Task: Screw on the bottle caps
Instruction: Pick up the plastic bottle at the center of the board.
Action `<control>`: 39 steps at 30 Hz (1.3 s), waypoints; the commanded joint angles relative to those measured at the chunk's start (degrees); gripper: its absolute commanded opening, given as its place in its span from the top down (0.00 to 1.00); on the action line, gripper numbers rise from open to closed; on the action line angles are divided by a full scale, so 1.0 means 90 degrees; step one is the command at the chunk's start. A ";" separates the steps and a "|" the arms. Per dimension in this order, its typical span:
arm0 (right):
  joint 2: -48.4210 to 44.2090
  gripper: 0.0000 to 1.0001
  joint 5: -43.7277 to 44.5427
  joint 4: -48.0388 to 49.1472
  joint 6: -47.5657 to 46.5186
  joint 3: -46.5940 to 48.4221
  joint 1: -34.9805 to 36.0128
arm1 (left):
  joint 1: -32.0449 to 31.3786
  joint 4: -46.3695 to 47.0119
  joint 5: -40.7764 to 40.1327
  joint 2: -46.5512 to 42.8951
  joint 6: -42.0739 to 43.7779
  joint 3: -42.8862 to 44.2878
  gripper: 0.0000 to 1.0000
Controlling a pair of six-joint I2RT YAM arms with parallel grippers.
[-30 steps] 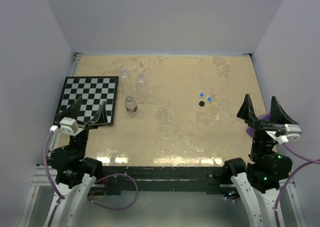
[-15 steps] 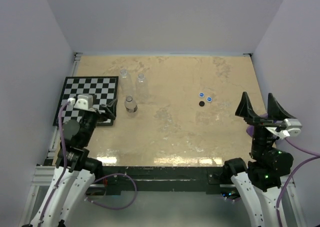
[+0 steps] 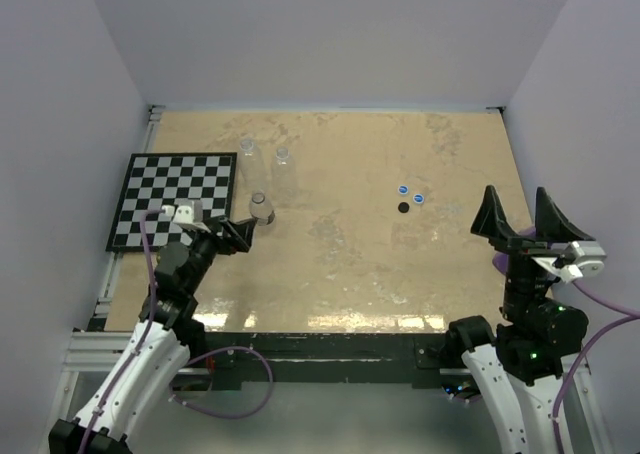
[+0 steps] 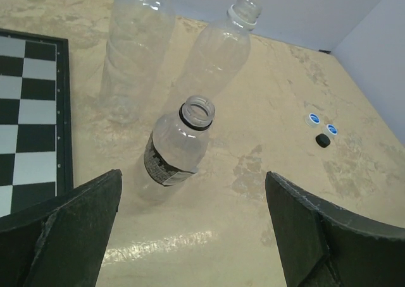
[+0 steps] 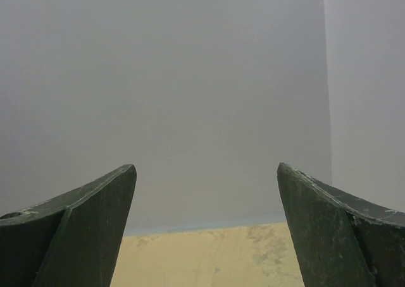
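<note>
With the black left gripper spread wide and empty just short of the nearest of three uncapped clear plastic bottles beside the black-and-white chessboard, the right gripper likewise agape and raised, two small blue round plastic caps and one black cap loose on the tan table, well apart from the bottles.

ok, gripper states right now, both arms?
Left gripper: open, holding nothing.
Right gripper: open, holding nothing.

Three bottles are standing on the counter just right of the chessboard; three caps are lying well to their right.
</note>
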 commanded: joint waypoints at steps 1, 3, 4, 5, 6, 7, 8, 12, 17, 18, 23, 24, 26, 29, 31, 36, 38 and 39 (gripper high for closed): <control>-0.0167 0.01 -0.0179 0.0208 0.0117 0.0002 -0.0052 | -0.0159 0.2172 -0.0575 0.0062 -0.0965 -0.0755 0.00; -0.0187 0.01 -0.0208 0.0218 0.0127 -0.0017 -0.0052 | -0.0305 0.2865 -0.0685 0.0403 -0.0986 -0.1019 0.00; -0.0197 0.01 -0.0218 0.0227 0.0127 -0.0037 -0.0052 | -0.0403 0.3197 -0.0801 0.0550 -0.0888 -0.1146 0.00; -0.0197 0.02 -0.0228 0.0228 0.0137 -0.0037 -0.0043 | -0.0491 0.3510 -0.0948 0.0754 -0.0752 -0.1311 0.00; -0.0206 0.01 -0.0237 0.0228 0.0137 -0.0037 -0.0052 | -0.0578 0.3784 -0.1075 0.0863 -0.0606 -0.1439 0.00; -0.0206 0.01 -0.0247 0.0228 0.0137 -0.0027 -0.0033 | -0.0637 0.4048 -0.1202 0.0960 -0.0498 -0.1575 0.00; -0.0206 0.01 -0.0228 0.0228 0.0137 -0.0037 -0.0043 | -0.0677 0.4350 -0.1309 0.1068 -0.0468 -0.1693 0.00; -0.0187 0.01 -0.0276 0.0247 0.0147 -0.0037 -0.0043 | -0.0871 0.5650 -0.1437 0.1789 -0.0020 -0.2221 0.00; -0.0206 0.01 -0.0316 0.0276 0.0147 -0.0086 -0.0033 | -0.1067 0.7641 -0.1291 0.3370 0.0528 -0.2465 0.00; -0.0206 0.01 -0.0306 0.0267 0.0147 -0.0076 -0.0043 | -0.1068 0.7895 -0.1271 0.3625 0.0519 -0.2475 0.00; -0.0206 0.02 -0.0306 0.0267 0.0137 -0.0086 -0.0033 | -0.1175 0.7909 -0.1865 0.3872 0.0616 -0.2485 0.00; -0.0206 0.01 -0.0296 0.0267 0.0137 -0.0086 -0.0033 | -0.1223 0.7695 -0.2031 0.3794 0.0684 -0.2437 0.00; -0.0207 0.01 -0.0286 0.0286 0.0137 -0.0105 -0.0033 | -0.1263 0.7158 -0.2179 0.3589 0.0782 -0.2310 0.00; -0.0226 0.02 -0.0267 0.0296 0.0137 -0.0115 -0.0033 | -0.1292 0.6796 -0.2296 0.3646 0.0841 -0.2163 0.00; -0.0226 0.01 -0.0267 0.0296 0.0137 -0.0115 -0.0033 | -0.1302 0.6416 -0.2345 0.3734 0.0841 -0.1998 0.00; -0.0236 0.01 -0.0218 0.0276 0.0137 -0.0105 -0.0033 | -0.1351 0.5518 -0.2472 0.3628 0.0743 -0.1763 0.00; -0.0236 0.01 -0.0228 0.0276 0.0137 -0.0115 -0.0043 | -0.1390 0.5175 -0.2541 0.3511 0.0782 -0.1588 0.00; -0.0236 0.01 -0.0228 0.0276 0.0137 -0.0115 -0.0033 | -0.1409 0.5173 -0.2521 0.3491 0.0812 -0.1606 0.00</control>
